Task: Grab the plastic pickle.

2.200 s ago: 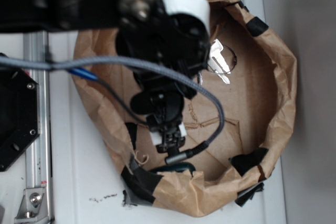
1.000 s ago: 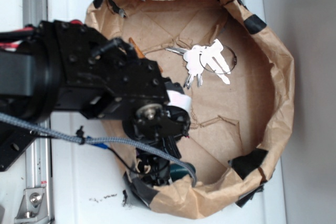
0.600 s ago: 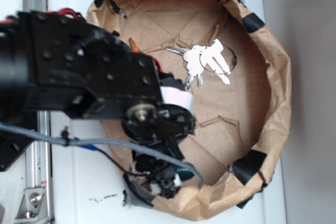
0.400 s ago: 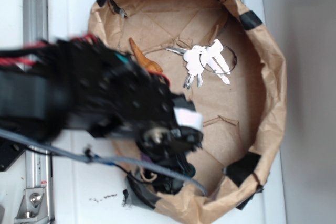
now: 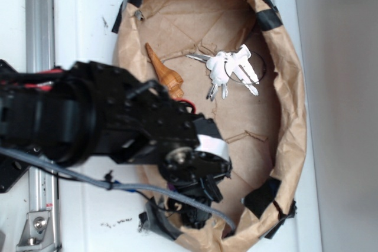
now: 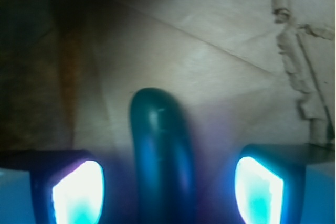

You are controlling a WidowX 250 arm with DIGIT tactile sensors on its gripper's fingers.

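**A:** Any writing or brand marks to read?

**B:** None I can make out. There are dark scribbled marks on the white table (image 5: 88, 4) near the lower left, too small to read.

**A:** And the claw?

**B:** In the wrist view the claw (image 6: 168, 190) is spread wide, one glowing fingertip (image 6: 77, 192) at the left and the other at the right. The plastic pickle (image 6: 160, 150) lies between them, its rounded end pointing away from the camera. There is a clear gap on both sides, so the fingers are apart from it, not clenched on it. It is released, holding nothing.

**A:** Where does that put the pickle in the wider picture?

**B:** In the exterior view the claw (image 5: 195, 216) is down at the near lower rim of the brown paper bag (image 5: 289, 116), whose rolled-down sides make a bowl. The black arm (image 5: 106, 122) hides the pickle there.

**A:** Room to move?

**B:** Tight at that spot: the bag wall and a patch of black tape (image 5: 263, 196) are close by. The middle of the bag floor is open. The key bunch (image 5: 233, 72) and the orange spiral shell (image 5: 165, 72) lie in the far half, well apart from the claw.
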